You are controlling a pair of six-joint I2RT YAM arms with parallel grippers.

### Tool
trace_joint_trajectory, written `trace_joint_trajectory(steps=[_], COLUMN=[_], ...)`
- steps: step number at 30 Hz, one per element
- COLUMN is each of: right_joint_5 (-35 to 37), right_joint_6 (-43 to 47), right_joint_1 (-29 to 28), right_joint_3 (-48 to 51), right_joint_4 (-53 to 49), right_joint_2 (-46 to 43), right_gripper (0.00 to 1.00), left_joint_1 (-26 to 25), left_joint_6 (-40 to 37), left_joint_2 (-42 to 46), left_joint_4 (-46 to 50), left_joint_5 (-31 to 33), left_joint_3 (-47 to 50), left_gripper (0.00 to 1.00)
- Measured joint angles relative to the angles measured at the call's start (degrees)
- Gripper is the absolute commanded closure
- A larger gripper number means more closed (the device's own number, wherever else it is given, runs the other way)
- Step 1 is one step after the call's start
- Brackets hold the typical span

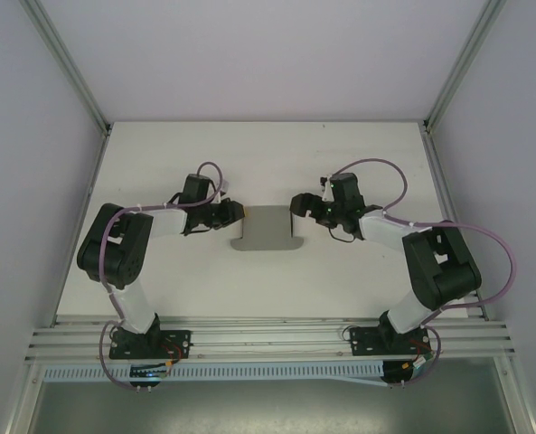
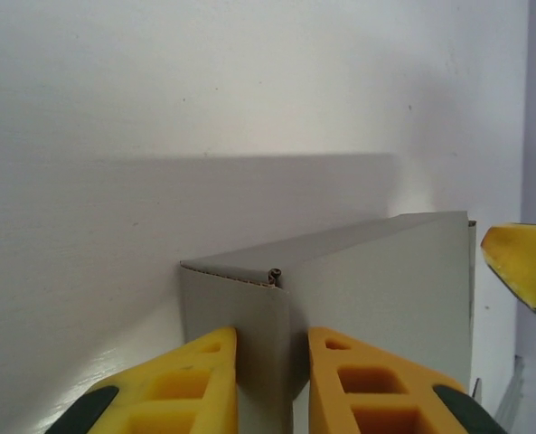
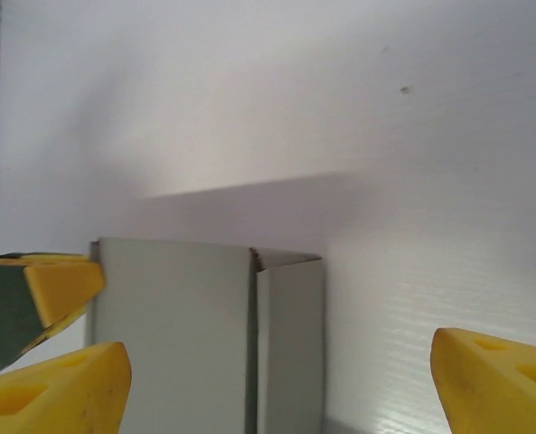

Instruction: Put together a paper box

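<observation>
the paper box [image 1: 268, 228] sits near the middle of the white desk [image 1: 268, 154], between the two arms. from above it is a plain grey piece, narrower on its far side and spreading wider, with rounded corners, toward the near edge of the desk. the left fingers [image 1: 234, 213] meet its left end and the right fingers [image 1: 300, 204] sit just at its right end. both arms bend inward toward it.

in the left wrist view the box [image 2: 385, 298] stands up from the desk as a folded form, with a short end panel and a long side panel meeting at a vertical corner. a small frayed nick shows at the top of that corner. the left fingers [image 2: 191, 384], yellow with dark patches, are drawn close together and pinch the card right at this corner, one on the end panel side and one on the long side, with only the grey card between them. a yellow tip of the right fingers [image 2: 521, 262] shows at the far end of the box.

in the right wrist view the right fingers [image 3: 493, 380] are spread wide apart and hold nothing. the box [image 3: 177, 334] stands between them, close to the finger at the left of this view and well apart from the other. a seam runs down its face where a narrower panel overlaps. a yellow tip of the left fingers [image 3: 60, 282] touches the box's far edge. the box casts a soft shadow on the desk behind it.
</observation>
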State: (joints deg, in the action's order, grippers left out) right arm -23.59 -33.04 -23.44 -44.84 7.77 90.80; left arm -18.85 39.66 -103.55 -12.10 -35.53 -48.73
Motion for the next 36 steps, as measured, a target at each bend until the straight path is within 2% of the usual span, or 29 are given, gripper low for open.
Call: trace_joint_trajectory(steps=[7,14,16,25,32,34,36], right_joint_5=[-9.3,-15.6,-16.7,-20.7,-24.5,-25.0,-25.4], right_joint_6=[-4.5,-7.7,-7.9,-9.7,-13.9,-15.5,-16.6], right_joint_1=[0.9,1.3,1.3,1.5,-0.1,-0.1,-0.1], right_joint_3=[1.7,1.8,1.7,0.3,-3.2,-3.7,-3.7], right_joint_4=[4.4,7.6,7.6,10.6,17.5,19.1,19.8], right_joint_2=[3.7,7.5,8.2,12.0,16.4,17.2,17.7], right_gripper=[0.14,0.15,0.16,0.27,0.59,0.68,0.7], left_joint_1=[1.2,2.2,2.5,3.7,4.0,4.4,4.4], left_joint_6=[1.8,3.4,4.0,6.4,6.1,6.0,5.6], left_joint_2=[-0.8,-0.8,-0.8,-1.6,-1.6,-1.6,-1.5], left_joint_4=[-3.9,-8.8,-10.5,-15.8,-15.9,-16.1,-16.2], left_joint_5=[-3.4,-5.3,-6.0,-8.9,-8.5,-8.2,-7.8], left_joint_3=[1.6,4.4,5.3,7.4,7.4,7.4,7.5], left_gripper=[0.9,0.94,0.98,0.97,0.94,0.86,0.77])
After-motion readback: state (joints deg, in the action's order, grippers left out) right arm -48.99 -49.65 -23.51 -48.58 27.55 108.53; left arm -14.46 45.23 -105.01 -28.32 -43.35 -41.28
